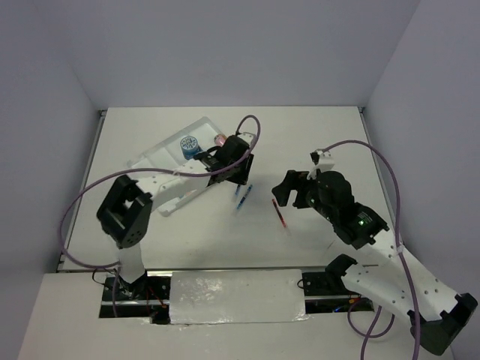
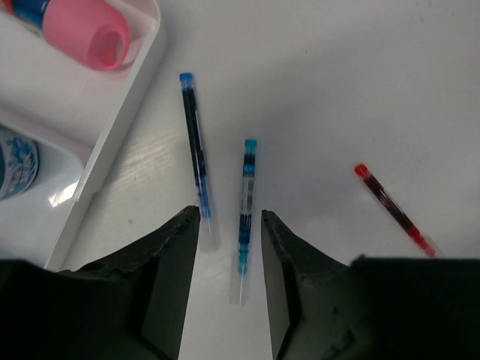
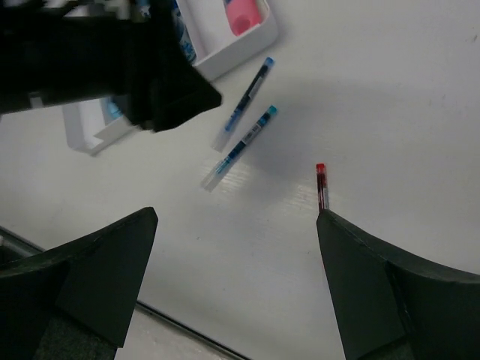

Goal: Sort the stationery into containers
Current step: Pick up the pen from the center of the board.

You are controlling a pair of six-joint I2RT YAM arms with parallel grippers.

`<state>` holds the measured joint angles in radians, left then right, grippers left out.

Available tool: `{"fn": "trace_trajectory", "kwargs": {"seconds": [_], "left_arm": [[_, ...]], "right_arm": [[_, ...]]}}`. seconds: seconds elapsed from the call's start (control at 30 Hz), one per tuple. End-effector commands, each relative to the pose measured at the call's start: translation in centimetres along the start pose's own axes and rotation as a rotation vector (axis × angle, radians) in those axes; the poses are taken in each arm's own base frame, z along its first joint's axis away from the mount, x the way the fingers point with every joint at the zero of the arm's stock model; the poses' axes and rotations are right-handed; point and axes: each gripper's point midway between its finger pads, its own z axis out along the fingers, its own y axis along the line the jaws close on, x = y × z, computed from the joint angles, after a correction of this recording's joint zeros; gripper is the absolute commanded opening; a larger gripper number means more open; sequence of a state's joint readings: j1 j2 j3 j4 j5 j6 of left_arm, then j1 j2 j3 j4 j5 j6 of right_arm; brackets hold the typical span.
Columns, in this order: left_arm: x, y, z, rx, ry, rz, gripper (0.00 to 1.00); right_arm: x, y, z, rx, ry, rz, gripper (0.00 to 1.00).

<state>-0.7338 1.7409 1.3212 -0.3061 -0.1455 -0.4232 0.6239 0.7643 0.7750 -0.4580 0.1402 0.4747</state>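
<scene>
Presently, item in hand: cyan-capped pen [image 2: 246,201], lying loose on the table [image 2: 337,75], its lower barrel and tip already within the gap of the left gripper [image 2: 229,221], which hangs just above it with jaws apart and nothing held. Long axis: lengthwise along the gap, parallel to the finger faces, so a closing stroke would bear across the barrel; the pen sits nearer the right-hand finger than the left-hand one, and a slight sideways correction looks advisable before descent. Adjacent: dark-blue pen [image 2: 195,142], near and roughly parallel, its tip just inside the other finger, at some risk of being nudged. Tray [image 2: 124,120] just beside that pen, holding the pink tube [image 2: 86,34] in one compartment and a blue tub [image 2: 15,161] in the next. Red pen [image 2: 394,210]: well apart from the blue pair, lying close by one fingertip of the right gripper [image 3: 235,216], which is spread wide and empty. Allocation judged: left arm nearer both blue pens, right arm nearer the red. All three pens not yet sorted.
</scene>
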Motion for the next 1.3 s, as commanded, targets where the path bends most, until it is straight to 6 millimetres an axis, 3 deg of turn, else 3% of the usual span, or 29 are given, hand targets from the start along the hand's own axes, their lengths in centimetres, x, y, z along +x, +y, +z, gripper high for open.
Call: {"fn": "trace_trajectory", "kwargs": {"seconds": [0.0, 0.23, 0.53, 0.67, 0.9, 1.07, 1.17, 1.27], "left_arm": [[-2.6, -0.4, 2.8, -0.029, -0.023, 0.035, 0.5], [-2.3, 0.5, 7.3, -0.112, 0.035, 0.068, 0.5], [0.1, 2.9, 8.6, -0.179, 0.087, 0.068, 0.5], [1.6, 3.2, 9.2, -0.179, 0.124, 0.073, 0.44], [4.3, 3.5, 10.3, -0.165, 0.17, 0.065, 0.43], [5.4, 3.6, 10.7, -0.165, 0.202, 0.066, 0.29], [5.4, 3.3, 10.3, -0.147, 0.198, 0.058, 0.13], [4.2, 2.5, 8.3, -0.119, 0.169, 0.051, 0.0]], "right_arm": [[-1.4, 1.3, -2.3, -0.087, -0.066, 0.014, 0.95], [-0.8, 2.1, -3.6, -0.157, -0.055, -0.012, 0.95], [0.2, 2.1, -3.2, -0.173, -0.03, -0.028, 0.95], [0.4, 2.5, -3.2, -0.195, -0.021, -0.021, 0.95], [0.5, 2.3, -3.4, -0.19, -0.02, -0.017, 0.95], [0.2, 2.2, -3.8, -0.185, -0.034, -0.012, 0.95], [0.1, 2.1, -4.0, -0.183, -0.036, -0.013, 0.95], [0.0, 2.2, -4.1, -0.187, -0.04, -0.015, 0.95]]}}
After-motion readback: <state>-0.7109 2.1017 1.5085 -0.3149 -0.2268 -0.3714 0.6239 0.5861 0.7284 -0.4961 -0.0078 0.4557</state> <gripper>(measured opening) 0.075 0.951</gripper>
